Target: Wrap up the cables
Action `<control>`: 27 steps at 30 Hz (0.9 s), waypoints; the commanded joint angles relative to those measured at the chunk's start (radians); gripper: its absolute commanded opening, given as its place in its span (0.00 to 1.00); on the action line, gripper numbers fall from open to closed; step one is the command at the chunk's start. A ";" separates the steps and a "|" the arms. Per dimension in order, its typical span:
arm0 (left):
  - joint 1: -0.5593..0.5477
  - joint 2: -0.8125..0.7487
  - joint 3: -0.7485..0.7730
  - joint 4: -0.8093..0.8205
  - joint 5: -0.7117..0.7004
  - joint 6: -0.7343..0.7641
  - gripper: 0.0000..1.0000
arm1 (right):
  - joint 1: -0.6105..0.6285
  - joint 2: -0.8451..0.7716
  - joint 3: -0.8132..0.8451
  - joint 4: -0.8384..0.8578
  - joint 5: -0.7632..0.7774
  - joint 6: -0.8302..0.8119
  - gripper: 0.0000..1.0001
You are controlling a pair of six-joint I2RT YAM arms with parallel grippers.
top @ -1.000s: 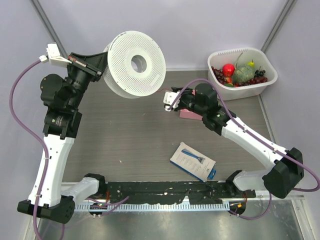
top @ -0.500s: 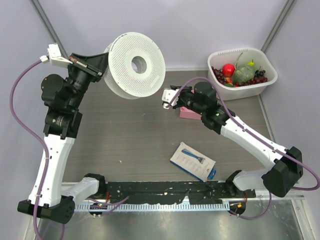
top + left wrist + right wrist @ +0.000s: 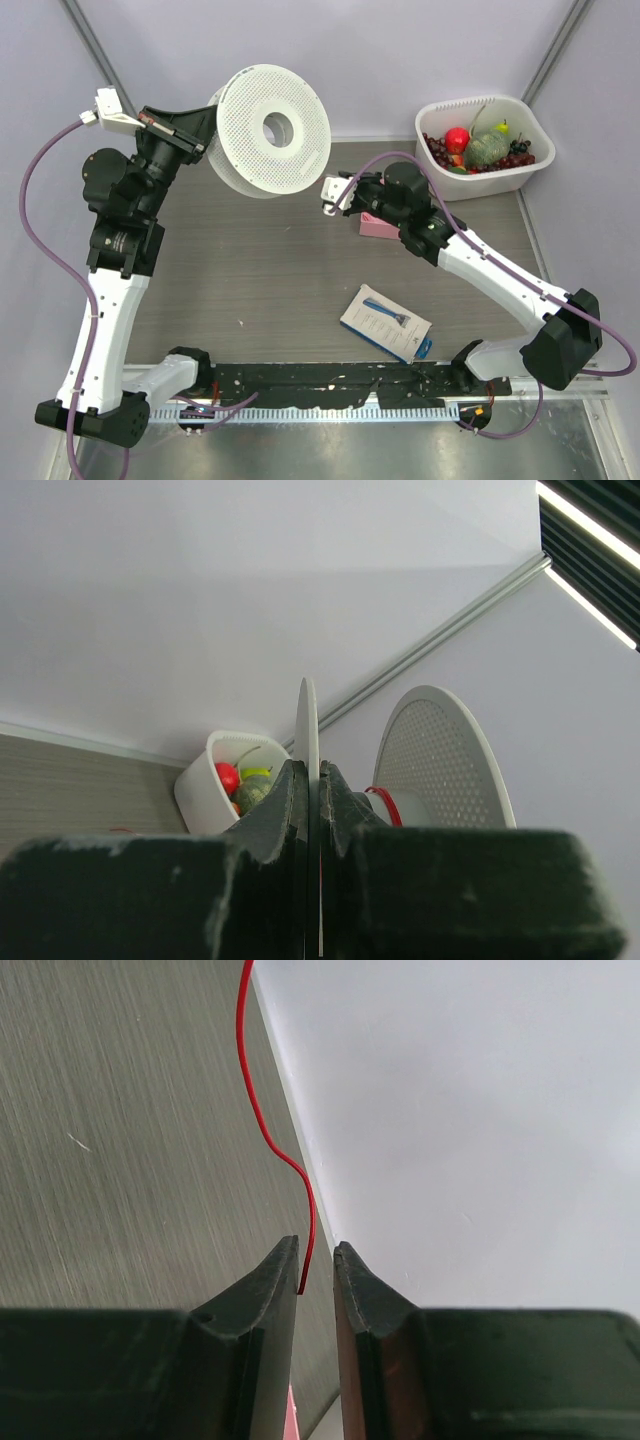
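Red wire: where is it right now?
Right wrist view: the red wire runs from the top edge down into the gap of the right end effector.

Spool (image 3: 270,130) left of basket (image 3: 490,186)

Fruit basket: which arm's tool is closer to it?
Right. The right tool sits just left of the basket, near the back edge; the left tool is far across the table, clamped on the spool.

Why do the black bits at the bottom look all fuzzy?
Right wrist view: the jaws sit right by the lens, so they blur, while the red wire looks sharp. Left wrist view: same dark blur on the jaws; the white spool rim between them is crisper.
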 commanded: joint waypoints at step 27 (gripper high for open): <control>0.002 -0.014 0.013 0.084 0.004 -0.043 0.00 | 0.005 0.034 0.062 0.022 0.004 -0.003 0.01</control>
